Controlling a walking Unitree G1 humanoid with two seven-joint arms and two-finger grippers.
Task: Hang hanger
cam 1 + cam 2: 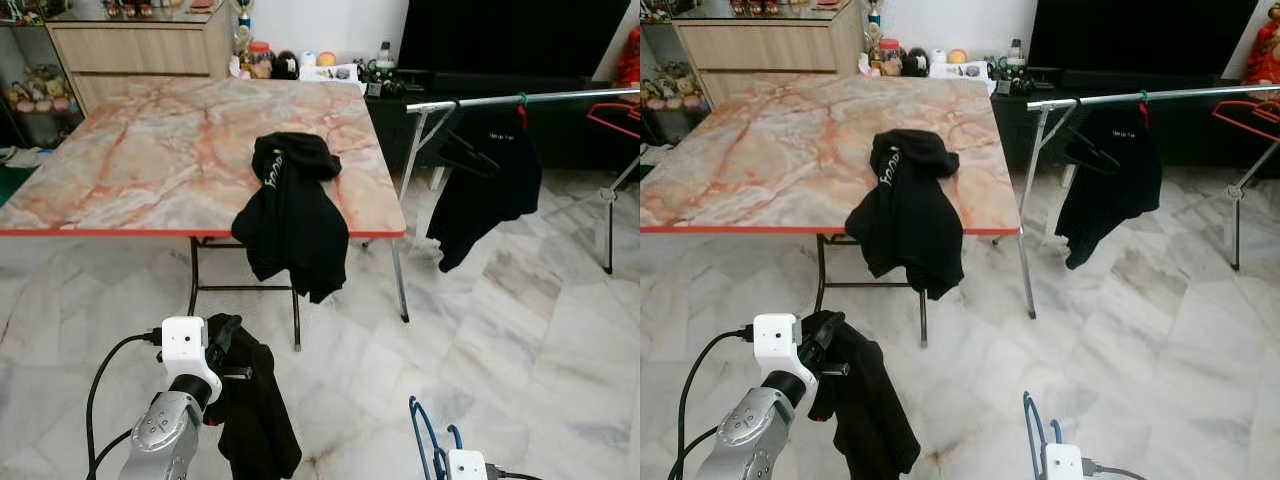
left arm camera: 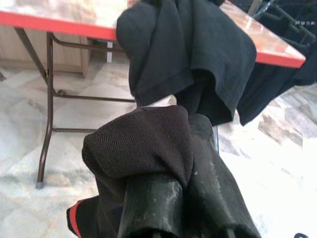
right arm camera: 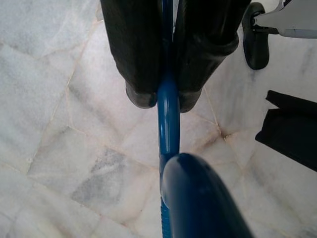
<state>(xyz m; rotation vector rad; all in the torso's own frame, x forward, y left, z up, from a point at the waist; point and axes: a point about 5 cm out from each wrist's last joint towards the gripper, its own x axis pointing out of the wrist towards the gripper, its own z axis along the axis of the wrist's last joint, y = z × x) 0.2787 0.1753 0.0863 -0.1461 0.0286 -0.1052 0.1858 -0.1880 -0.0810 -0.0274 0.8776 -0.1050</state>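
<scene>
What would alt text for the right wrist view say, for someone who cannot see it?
The right gripper has its two black fingers shut on a glossy blue plastic hanger, which runs toward the camera above a pale marble floor. A black cloth hangs at one edge.

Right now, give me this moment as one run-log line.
left gripper: shut on black garment | right gripper: shut on blue hanger | rack: ahead right

Three black garments [image 1: 292,215], four hangers [image 1: 428,440], one table [image 1: 120,170], one rail [image 1: 520,99].
</scene>
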